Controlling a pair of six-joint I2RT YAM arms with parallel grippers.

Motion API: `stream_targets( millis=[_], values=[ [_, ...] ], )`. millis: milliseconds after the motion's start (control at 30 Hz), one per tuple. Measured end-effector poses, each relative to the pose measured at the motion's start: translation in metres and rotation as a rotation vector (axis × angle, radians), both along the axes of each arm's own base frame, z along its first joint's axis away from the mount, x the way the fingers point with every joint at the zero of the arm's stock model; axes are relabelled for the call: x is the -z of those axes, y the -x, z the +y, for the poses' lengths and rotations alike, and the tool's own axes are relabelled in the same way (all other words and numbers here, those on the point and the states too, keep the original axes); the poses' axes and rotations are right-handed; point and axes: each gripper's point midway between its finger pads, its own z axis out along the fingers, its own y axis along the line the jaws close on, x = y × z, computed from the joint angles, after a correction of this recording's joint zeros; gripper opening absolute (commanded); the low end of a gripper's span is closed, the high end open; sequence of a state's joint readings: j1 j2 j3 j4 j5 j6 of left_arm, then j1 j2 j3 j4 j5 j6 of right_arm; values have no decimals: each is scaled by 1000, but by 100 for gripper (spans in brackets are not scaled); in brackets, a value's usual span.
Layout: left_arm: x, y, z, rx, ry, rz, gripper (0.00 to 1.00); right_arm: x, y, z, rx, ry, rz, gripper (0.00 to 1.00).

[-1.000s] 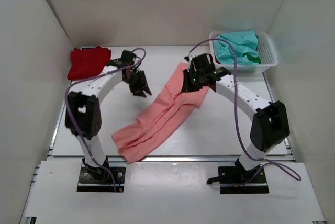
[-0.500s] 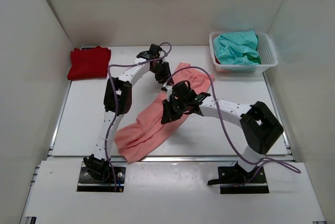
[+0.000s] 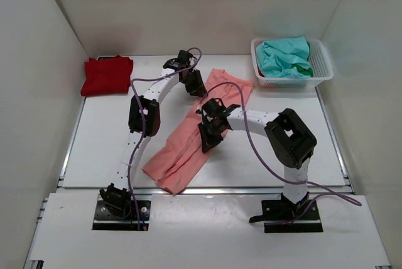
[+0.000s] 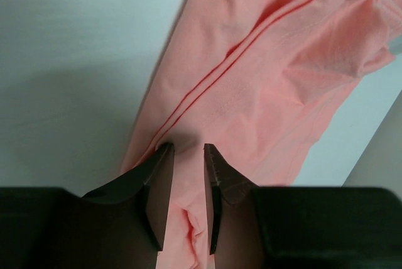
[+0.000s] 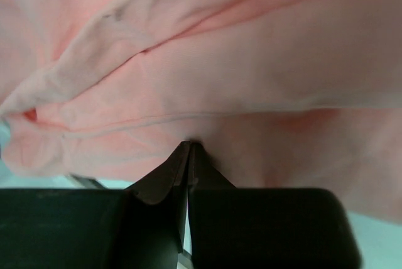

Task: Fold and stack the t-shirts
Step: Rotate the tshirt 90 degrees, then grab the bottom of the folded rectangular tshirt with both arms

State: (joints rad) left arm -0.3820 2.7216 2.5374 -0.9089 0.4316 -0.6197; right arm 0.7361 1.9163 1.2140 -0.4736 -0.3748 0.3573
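At frame centre, salmon-pink t-shirt (image 3: 185, 153) lies diagonal on desk (image 3: 100, 131). We see left tool (image 3: 195, 88) at upper end, part open, straddling cloth, likely as anchor; right tool (image 3: 208, 142) mid-shirt, clamped flat on cloth, likely for folding across.

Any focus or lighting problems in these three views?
Right wrist: the salmon-pink t-shirt fills the frame, soft and slightly blurred; left wrist: sharp, seam lines crisp, a small shadow at the fingertips; top external: even light, no glare.
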Motion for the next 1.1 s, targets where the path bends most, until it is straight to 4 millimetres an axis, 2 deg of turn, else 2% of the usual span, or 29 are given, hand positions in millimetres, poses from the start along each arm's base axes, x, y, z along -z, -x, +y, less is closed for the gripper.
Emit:
stream_targets(
  millis=[133, 267, 433, 533, 667, 800, 867, 933, 1033, 1100],
  values=[
    [0, -18, 20, -76, -2, -10, 35, 1, -32, -32, 51, 85, -9, 0],
    [0, -43, 52, -169, -11, -37, 33, 1, -56, -56, 62, 153, -23, 0],
    [0, -81, 96, -300, 6, -89, 29, 3, -67, -63, 6, 190, -15, 0],
    [2, -100, 111, -349, 57, -115, 30, 3, -69, -65, -33, 217, -31, 0],
    [-6, -124, 117, -379, 144, -181, 37, 2, -72, -68, -71, 228, -58, 2],
    [-27, -131, 102, -352, 224, -228, 43, -2, -84, -76, -80, 231, -93, 5],
    [-39, -125, 96, -321, 231, -231, 44, -7, -91, -80, -72, 234, -118, 10],
    [-52, -109, 95, -286, 197, -216, 48, -18, -95, -85, -58, 235, -148, 10],
    [-71, -56, 101, -213, 77, -169, 51, -45, -86, -95, -8, 217, -190, 8],
    [-80, -1, 109, -167, -3, -144, 53, -61, -70, -100, 22, 193, -208, 8]
  ],
)
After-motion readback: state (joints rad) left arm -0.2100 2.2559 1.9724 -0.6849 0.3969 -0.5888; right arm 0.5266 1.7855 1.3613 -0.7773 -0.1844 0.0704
